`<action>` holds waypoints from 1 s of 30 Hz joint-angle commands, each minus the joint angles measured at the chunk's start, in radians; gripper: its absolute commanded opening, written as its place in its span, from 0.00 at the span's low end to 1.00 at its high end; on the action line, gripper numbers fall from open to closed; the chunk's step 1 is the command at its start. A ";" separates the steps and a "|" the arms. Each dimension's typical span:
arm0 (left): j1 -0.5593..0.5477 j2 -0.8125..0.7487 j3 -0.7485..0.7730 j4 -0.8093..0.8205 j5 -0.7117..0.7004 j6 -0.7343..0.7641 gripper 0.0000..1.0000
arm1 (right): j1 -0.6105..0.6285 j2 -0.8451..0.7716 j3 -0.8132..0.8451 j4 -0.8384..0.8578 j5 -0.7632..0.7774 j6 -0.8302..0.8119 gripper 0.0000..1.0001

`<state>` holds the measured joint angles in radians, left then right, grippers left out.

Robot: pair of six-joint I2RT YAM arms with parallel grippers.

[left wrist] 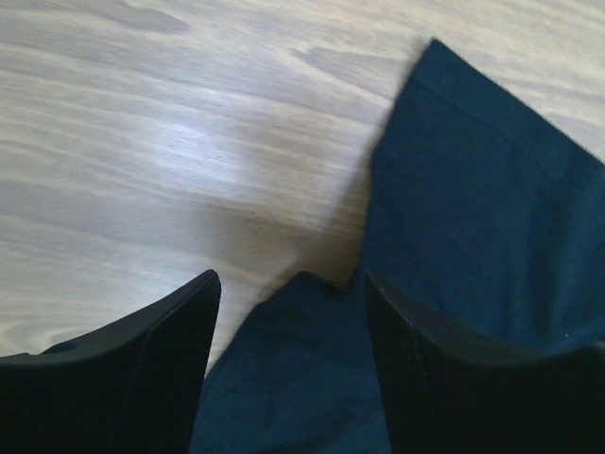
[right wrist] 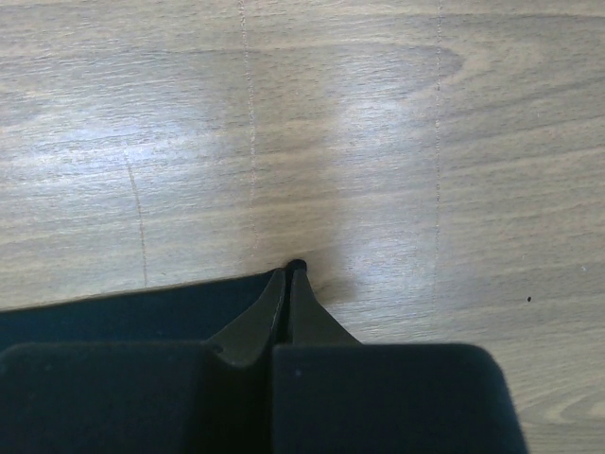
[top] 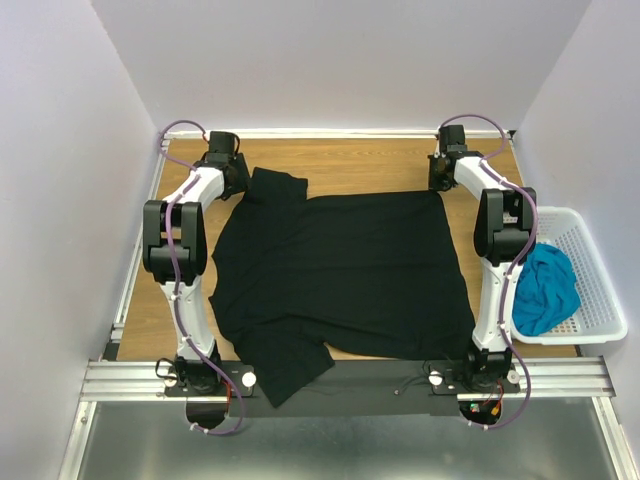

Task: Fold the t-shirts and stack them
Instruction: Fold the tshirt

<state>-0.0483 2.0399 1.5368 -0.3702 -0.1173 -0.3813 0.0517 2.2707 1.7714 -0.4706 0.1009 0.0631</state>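
The right end effector (right wrist: 291, 271) is pressed together on only the far right corner of the black t-shirt (top: 340, 270), which lies spread across the tabletop (top: 350, 160); it may lose that thin bite on lifting. The left end effector (left wrist: 290, 279) hangs spread over the far left sleeve, gripping nothing. Both arms reach far; the teal t-shirt (top: 545, 290) lies in the basket (top: 598, 285).

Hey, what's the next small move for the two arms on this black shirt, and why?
Probably close the left gripper: its open jaws straddle the far-left edge of the black t-shirt, while the right gripper looks pinched shut on the far-right corner.
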 commanded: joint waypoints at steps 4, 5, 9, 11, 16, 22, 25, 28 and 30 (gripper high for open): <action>0.001 -0.004 -0.035 -0.058 0.015 -0.002 0.68 | -0.004 0.041 -0.043 -0.083 0.031 0.014 0.01; 0.001 -0.009 -0.046 -0.059 0.004 -0.007 0.68 | -0.004 0.038 -0.043 -0.083 0.030 0.015 0.01; 0.002 0.017 -0.047 -0.065 -0.012 -0.010 0.66 | -0.006 0.039 -0.036 -0.083 0.023 0.017 0.01; 0.002 0.034 -0.035 -0.064 -0.016 -0.013 0.63 | -0.006 0.039 -0.032 -0.083 0.022 0.017 0.01; 0.002 0.069 0.016 -0.091 -0.042 -0.007 0.63 | -0.004 0.044 -0.032 -0.082 0.014 0.018 0.01; 0.002 -0.029 -0.069 -0.032 -0.015 -0.028 0.65 | -0.007 0.041 -0.035 -0.083 0.014 0.017 0.01; 0.005 -0.075 -0.090 -0.030 -0.022 -0.039 0.66 | -0.007 0.039 -0.035 -0.083 0.013 0.017 0.01; 0.011 -0.119 -0.127 -0.013 -0.030 -0.051 0.66 | -0.007 0.036 -0.035 -0.083 0.016 0.015 0.01; 0.018 -0.145 -0.155 0.014 -0.027 -0.050 0.65 | -0.007 0.035 -0.036 -0.083 0.014 0.015 0.01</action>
<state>-0.0429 1.9694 1.4181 -0.4088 -0.1246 -0.4129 0.0513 2.2700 1.7714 -0.4709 0.1005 0.0772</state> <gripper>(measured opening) 0.663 0.012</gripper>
